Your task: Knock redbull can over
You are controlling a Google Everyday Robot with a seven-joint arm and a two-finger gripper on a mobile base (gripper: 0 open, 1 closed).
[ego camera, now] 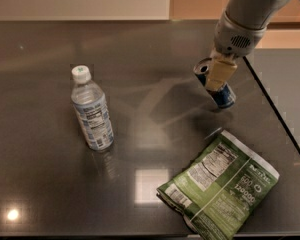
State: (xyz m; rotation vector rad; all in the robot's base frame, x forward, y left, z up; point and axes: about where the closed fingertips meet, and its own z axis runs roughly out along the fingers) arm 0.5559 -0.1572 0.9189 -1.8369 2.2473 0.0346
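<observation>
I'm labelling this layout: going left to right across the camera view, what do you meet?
Water bottle → tilted redbull can, with the gripper against its upper part. The green snack bag lies nearer, overlapping the can's span, so unranked.

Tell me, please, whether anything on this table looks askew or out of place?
Yes: the redbull can, near the right edge of the table, is tilted well off upright, its top leaning left, with the hand against its upper part. The water bottle stands upright and the green snack bag lies flat; neither looks odd.
</observation>
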